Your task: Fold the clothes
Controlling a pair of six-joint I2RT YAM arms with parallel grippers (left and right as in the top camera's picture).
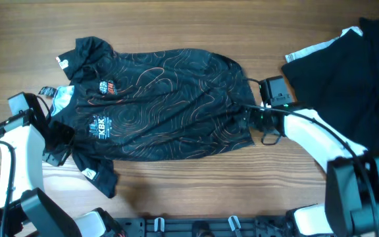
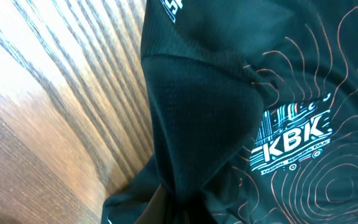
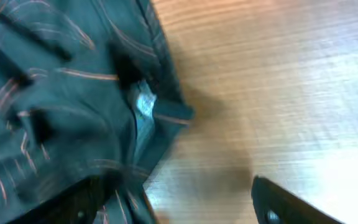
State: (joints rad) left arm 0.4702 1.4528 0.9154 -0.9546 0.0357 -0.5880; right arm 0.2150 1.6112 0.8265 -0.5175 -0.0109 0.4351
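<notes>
I am judging the jersey [image 1: 170, 99], spread across the centre-left of the frame, as light, limp and slippery, so I am working its edges: my right gripper [image 1: 252, 120] gaping wide at the right-hand hem, my left gripper [image 1: 59, 137] at the lower-left sleeve, where I cannot tell its grip.

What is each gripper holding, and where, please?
The left gripper seems to pinch the jersey at a shoulder; right gripper is open at the hem, holding nothing.
</notes>
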